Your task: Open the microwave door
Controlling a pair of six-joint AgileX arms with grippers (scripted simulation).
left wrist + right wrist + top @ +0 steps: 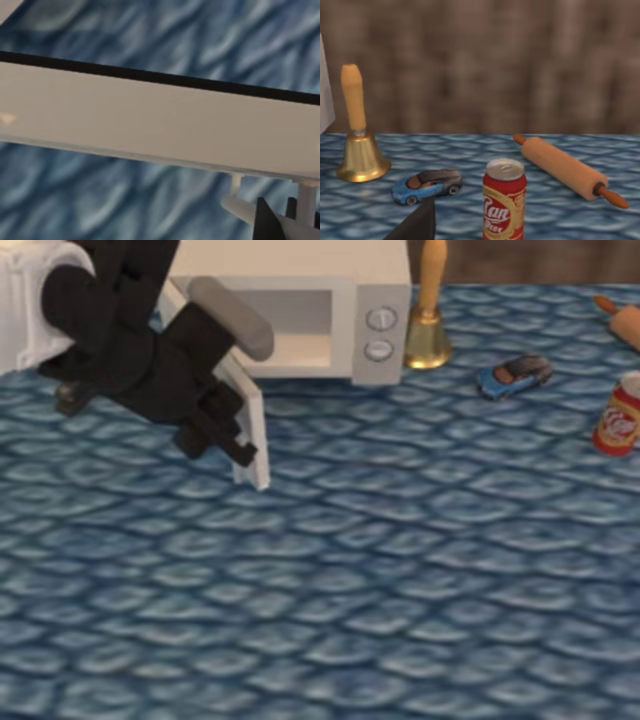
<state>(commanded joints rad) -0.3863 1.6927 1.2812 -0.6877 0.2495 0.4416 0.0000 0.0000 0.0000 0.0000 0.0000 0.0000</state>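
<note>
The microwave [300,300] stands at the far edge of the table [400,590], left of centre in the top view, with its cavity exposed and the two-knob control panel [380,333] on its right side. The microwave door [255,430] is swung well out from the body, hinged at the left, its free edge pointing toward the near side of the table. The left gripper [225,440] sits at that free edge, its black fingers placed around the door handle; the fingers appear closed on the handle, though the contact itself is partly hidden by the arm. In the left wrist view the door [150,120] fills the frame as a broad white band, and the handle [245,207] shows with a dark fingertip [265,222] against it. The right gripper is not visible in the top view; its wrist view shows only a dark corner of it, and the state of its jaws cannot be determined. To the right of the microwave stand a brass bell [428,335], a blue toy car [512,375], a red can [618,415] and a rolling pin [622,320], all apart from one another.
</note>
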